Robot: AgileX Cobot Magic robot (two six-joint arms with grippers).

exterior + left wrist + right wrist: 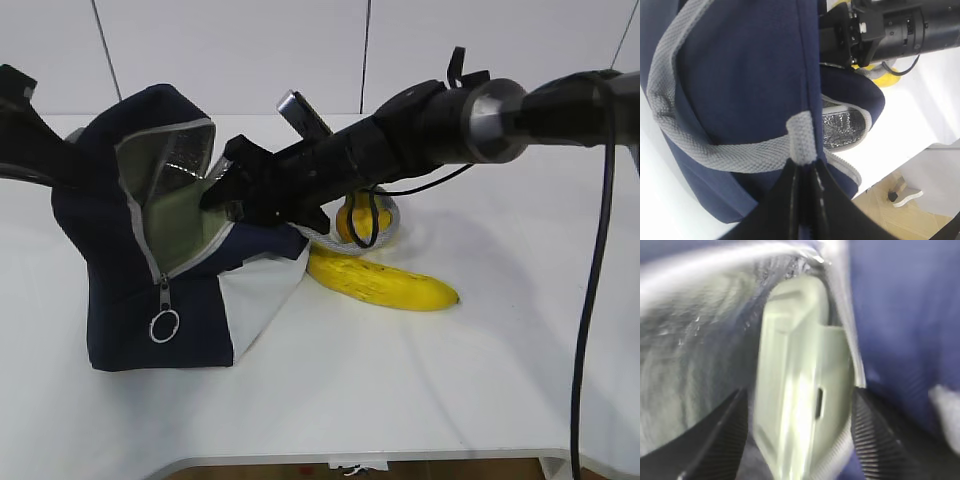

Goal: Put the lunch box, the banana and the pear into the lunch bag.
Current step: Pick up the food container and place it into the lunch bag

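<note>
- Lunch box (800,385) sits inside the lunch bag (120,300), between the right claw's (800,440) spread fingers, apparently untouched.
- Left claw (805,192) is clamped on the bag's handle (801,137).
- No readable writing.

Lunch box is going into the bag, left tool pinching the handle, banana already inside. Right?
Not quite. The banana is not inside: the exterior view shows it lying on the table beside the bag. The lunch box is in the bag's opening and the left tool pinches the handle.

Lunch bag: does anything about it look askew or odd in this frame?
Yes. The lunch bag leans on the table instead of standing square, its grey handle pinched in the shut left claw. The lunch box sits tilted in its opening.
</note>
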